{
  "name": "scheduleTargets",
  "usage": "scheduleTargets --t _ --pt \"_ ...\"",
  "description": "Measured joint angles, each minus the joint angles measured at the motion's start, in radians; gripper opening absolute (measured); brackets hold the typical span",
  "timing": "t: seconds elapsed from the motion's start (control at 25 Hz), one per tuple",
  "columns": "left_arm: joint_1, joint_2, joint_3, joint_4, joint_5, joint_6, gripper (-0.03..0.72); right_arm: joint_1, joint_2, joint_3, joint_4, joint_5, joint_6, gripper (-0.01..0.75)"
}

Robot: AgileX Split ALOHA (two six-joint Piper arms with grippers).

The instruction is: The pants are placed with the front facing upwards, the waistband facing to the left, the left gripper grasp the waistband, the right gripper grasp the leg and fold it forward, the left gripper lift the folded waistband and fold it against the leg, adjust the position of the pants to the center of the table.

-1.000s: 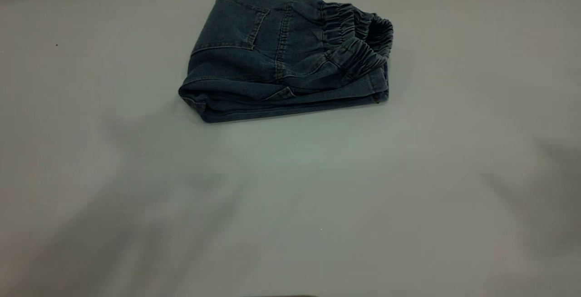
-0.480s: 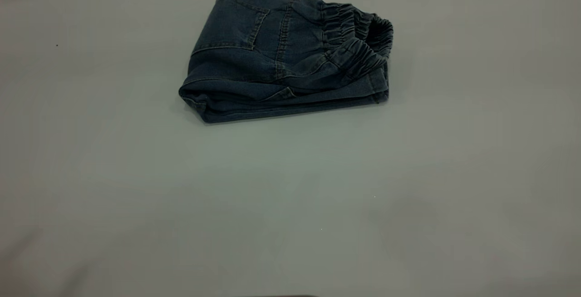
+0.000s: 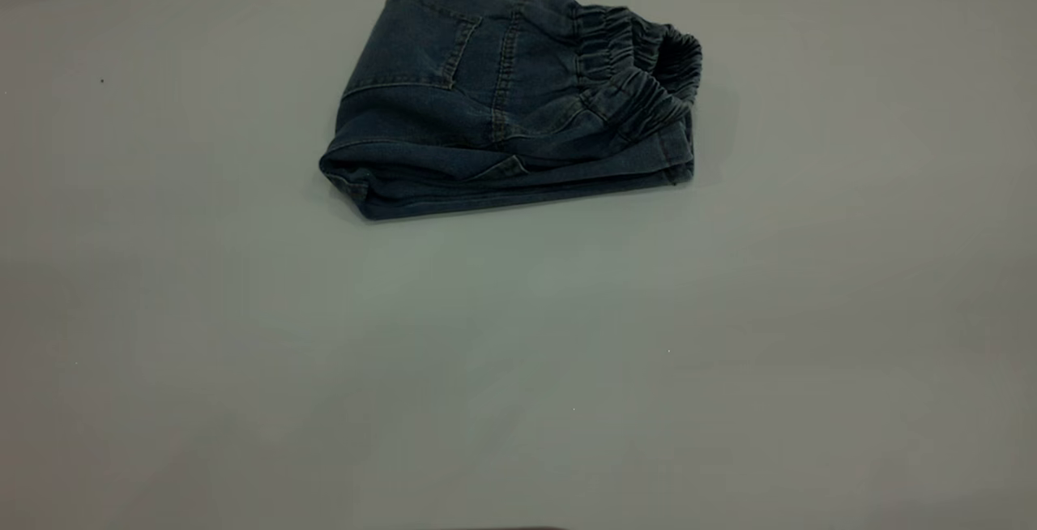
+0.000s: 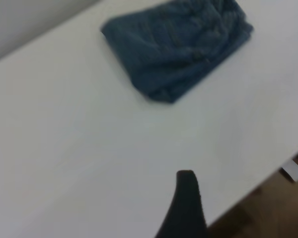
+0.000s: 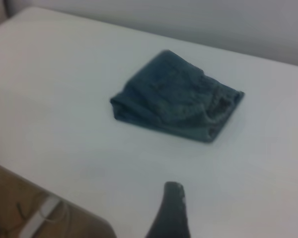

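Nearest in each wrist view is 1 dark finger only: the left pincer point(image 4: 186, 198) hangs over the near tabletop point(image 3: 518, 368) edge, well apart from the cloth, and the right pincer point(image 5: 171, 208) sits the same way on its side. With only 1 finger showing per view, cannot tell whether either is wide or narrow; neither holds anything, and neither arm appears in the exterior view, so both read as parked back clear of the work. Past a broad bare stretch of tabletop lie the pants point(image 3: 506, 100), a compact folded bundle of blue denim resting flat toward the far side, roughly mid-width. The near side is a stacked fold edge with several layers showing, consistent with the leg fold forward already made. On top, the back pocket point(image 3: 421, 48) and a stitched seam face up, so the front print is hidden. The waistband point(image 3: 640, 76), gathered elastic, lies on top at the bundle's right end in the exterior view with its opening gaping, likely because it was carried over onto the leg layers. Judgement: folds look done; the bundle sits far of centre, so a centring nudge may remain.
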Motion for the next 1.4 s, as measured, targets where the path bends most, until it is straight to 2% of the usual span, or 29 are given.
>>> scheduleTargets --t 0.24,0.56,0.8,1.4 --pt "0.0 -0.166 0.195 -0.029 0.0 0.021 0.552 0.0 -0.142 0.187 -0.111 -0.005 0.0 0.561" --pt "-0.001 -0.3 0.35 -0.031 0.0 -0.008 0.552 0.0 -0.206 0.406 -0.177 -0.11 0.0 0.561" --pt "-0.002 -0.307 0.356 -0.026 0.0 -0.079 0.552 0.0 -0.206 0.42 -0.209 -0.123 0.036 0.561" --pt "-0.004 -0.307 0.402 0.0 -0.021 -0.116 0.552 0.0 -0.206 0.42 -0.215 -0.128 0.053 0.561"
